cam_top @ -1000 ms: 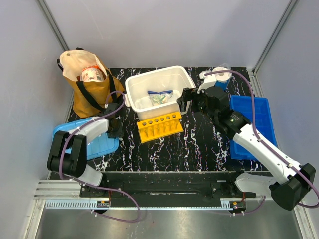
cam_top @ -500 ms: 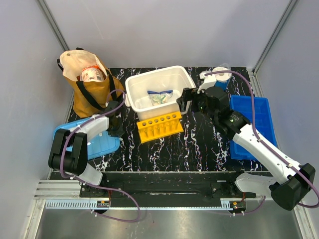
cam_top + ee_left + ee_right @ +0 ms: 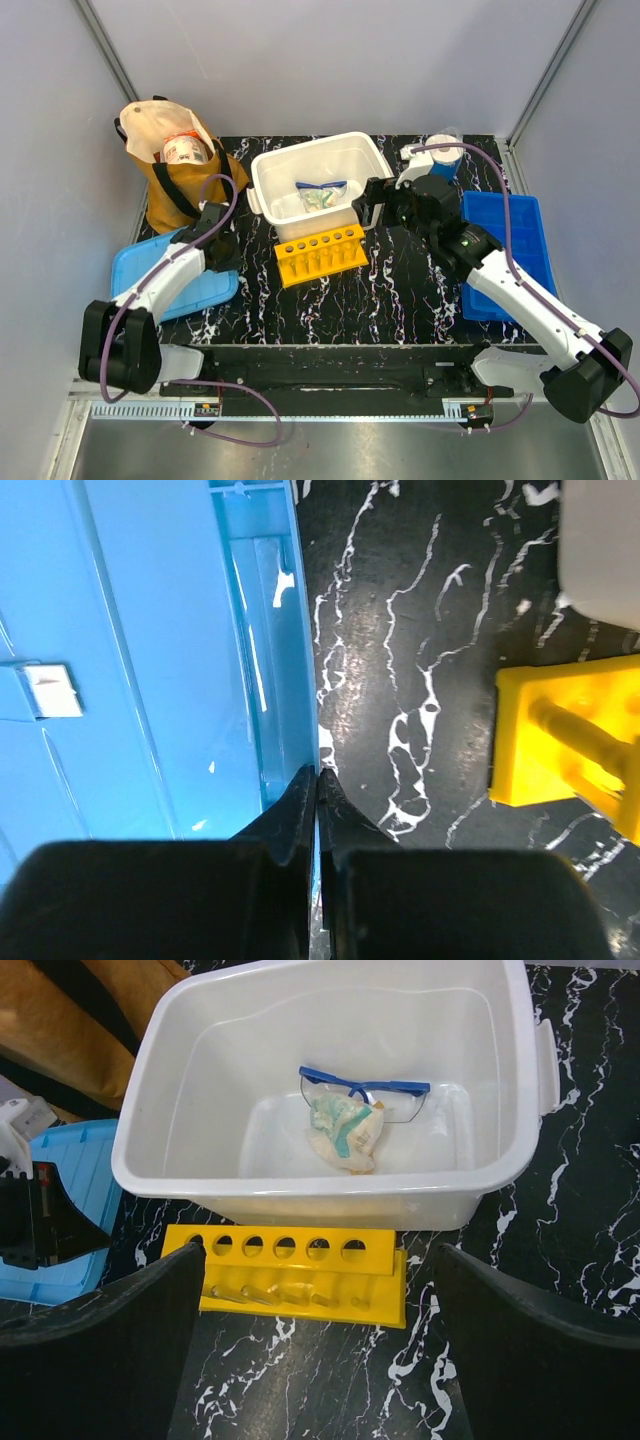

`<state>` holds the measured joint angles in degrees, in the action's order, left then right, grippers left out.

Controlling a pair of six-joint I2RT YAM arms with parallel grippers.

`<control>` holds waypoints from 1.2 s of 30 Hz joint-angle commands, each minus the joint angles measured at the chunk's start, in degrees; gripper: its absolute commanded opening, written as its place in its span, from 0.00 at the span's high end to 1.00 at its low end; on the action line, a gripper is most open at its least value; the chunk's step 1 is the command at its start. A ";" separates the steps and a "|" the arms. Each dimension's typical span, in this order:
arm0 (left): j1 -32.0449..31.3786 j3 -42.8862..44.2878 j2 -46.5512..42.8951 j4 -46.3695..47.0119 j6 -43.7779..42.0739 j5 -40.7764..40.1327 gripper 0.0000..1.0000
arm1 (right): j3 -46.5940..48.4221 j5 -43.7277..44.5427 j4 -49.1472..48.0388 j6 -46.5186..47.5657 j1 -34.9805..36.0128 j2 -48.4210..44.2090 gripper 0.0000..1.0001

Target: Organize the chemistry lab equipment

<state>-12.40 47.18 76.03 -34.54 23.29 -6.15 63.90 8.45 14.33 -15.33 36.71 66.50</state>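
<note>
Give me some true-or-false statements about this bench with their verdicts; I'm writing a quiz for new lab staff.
1. The safety glasses lie inside the white bin. True.
2. The yellow rack stands inside the white bin. False: it sits on the table, outside the bin's front wall.
3. The right gripper is open. True.
4. The left gripper holds a test tube. False: it is shut on the light blue lid's rim.
5. The brown bag lies flat. False: it stands upright, left of the bin.
</note>
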 commanded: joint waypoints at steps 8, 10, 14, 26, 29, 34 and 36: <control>0.01 3.18 -16.60 -4.65 3.96 5.19 1.00 | -0.88 -12.57 -7.90 -4.44 0.29 0.21 0.03; 0.01 4.23 -20.20 -6.05 3.61 4.57 1.00 | -0.79 -13.37 -8.61 -5.49 0.38 0.82 0.03; 0.01 5.47 -27.06 -8.08 3.60 2.38 1.00 | 0.17 -13.90 -8.62 -5.94 0.82 1.79 0.04; 0.01 16.44 -39.02 -13.79 8.17 10.19 1.00 | 3.42 -11.52 -5.19 -3.92 0.91 0.91 0.04; 0.01 19.52 -40.52 -13.89 9.66 12.12 1.00 | 4.13 -11.52 -5.27 -3.83 0.91 0.47 0.04; -0.08 26.10 -40.61 -13.97 11.52 15.47 1.00 | 4.92 -11.61 -5.80 -4.97 1.35 -0.67 0.07; -0.69 29.10 -40.26 -14.23 12.30 15.73 1.00 | 4.48 -11.52 -6.94 -5.41 2.22 -1.54 0.08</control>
<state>-12.43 69.80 35.38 -51.18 33.82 6.42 65.84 -3.92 9.74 -20.27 37.21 67.79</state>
